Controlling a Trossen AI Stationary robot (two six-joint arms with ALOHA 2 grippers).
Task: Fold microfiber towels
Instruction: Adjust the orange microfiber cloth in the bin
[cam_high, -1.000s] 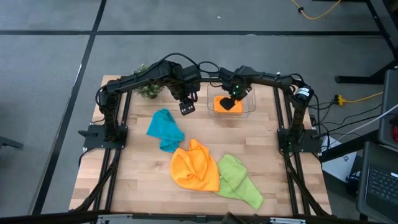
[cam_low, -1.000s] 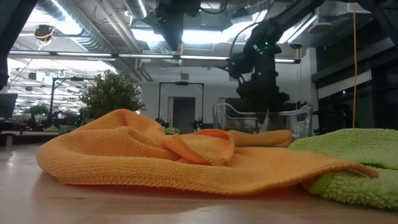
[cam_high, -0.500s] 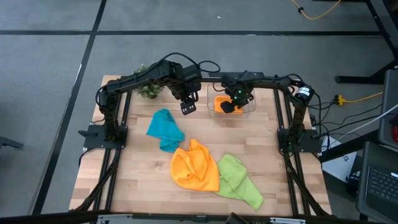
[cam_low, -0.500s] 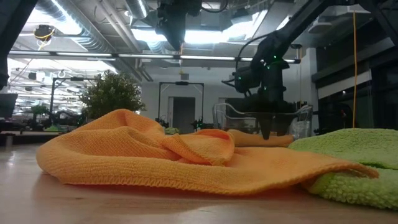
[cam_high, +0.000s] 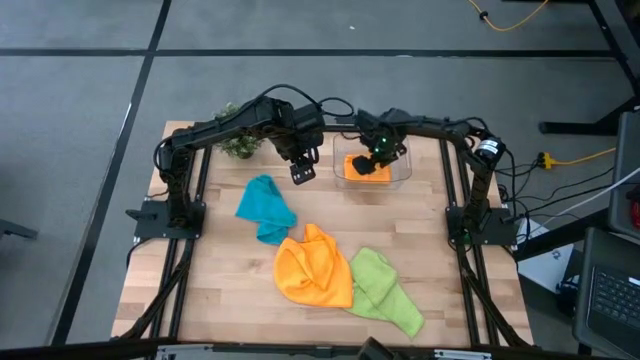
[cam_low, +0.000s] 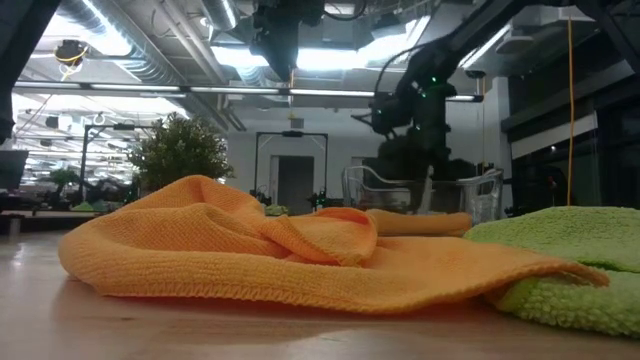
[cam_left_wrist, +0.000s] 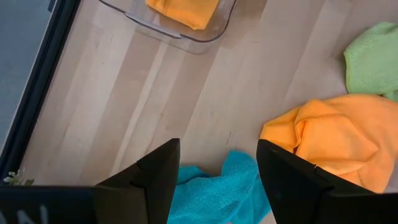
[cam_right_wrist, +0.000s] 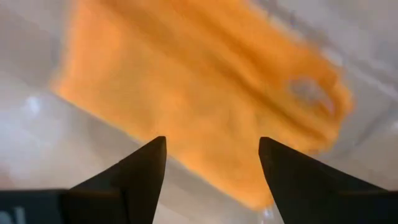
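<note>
The right end effector (cam_high: 376, 152) hangs over the clear tub (cam_high: 400, 172) at the far side of the bench (cam_high: 230, 280), its fingers (cam_right_wrist: 142, 171) spread apart and holding nothing. Directly beneath it, inside the tub, lies an orange towel (cam_high: 362, 168), flat on the tub's floor; in the right wrist view this towel (cam_right_wrist: 205, 112) fills the space between and beyond the two dark fingers, apart from them. The left end effector (cam_high: 301, 171) hovers above bare bench just to the left of the tub, between the tub and the teal towel (cam_high: 266, 208); its fingers (cam_left_wrist: 152, 180) also stand apart with nothing between them. The left wrist view looks down past them at the teal towel (cam_left_wrist: 217, 193), with the tub's corner (cam_left_wrist: 186, 40) and the orange cloth in it farther off. The teal towel lies crumpled on the left half of the bench. A second orange towel (cam_high: 313, 266) sits rumpled near the middle front, and a green towel (cam_high: 385, 290) lies just to its right, their edges touching or overlapping. In the low view the orange towel (cam_low: 250, 250) and the green towel (cam_low: 570, 270) fill the foreground, with the tub (cam_low: 470, 195) behind them. A small plant (cam_high: 236, 143) stands at the far left corner of the bench, beside the left arm.
</note>
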